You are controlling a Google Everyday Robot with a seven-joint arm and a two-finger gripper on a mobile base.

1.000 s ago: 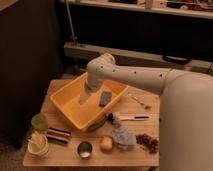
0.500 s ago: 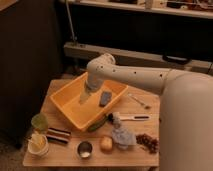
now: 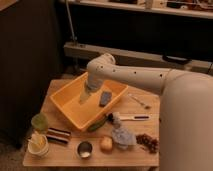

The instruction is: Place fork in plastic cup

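The fork (image 3: 139, 101) is a small silvery piece lying on the wooden table (image 3: 62, 157) to the right of the yellow bin. The plastic cup (image 3: 39, 121) is a translucent light-green tumbler standing upright at the table's left edge, left of the bin. My gripper (image 3: 85, 98) hangs from the white arm (image 3: 130, 75) and reaches down into the yellow bin, over its left half. It is far from both the fork and the cup. Nothing shows in its grasp.
The yellow bin (image 3: 67, 107) holds a grey block (image 3: 105, 98). On the table stand a white cup with yellowish contents (image 3: 38, 145) and a metal cup (image 3: 84, 149). A white-handled utensil (image 3: 131, 118), grapes (image 3: 147, 142), a crumpled grey item (image 3: 120, 135) and a green vegetable (image 3: 97, 125) lie nearby.
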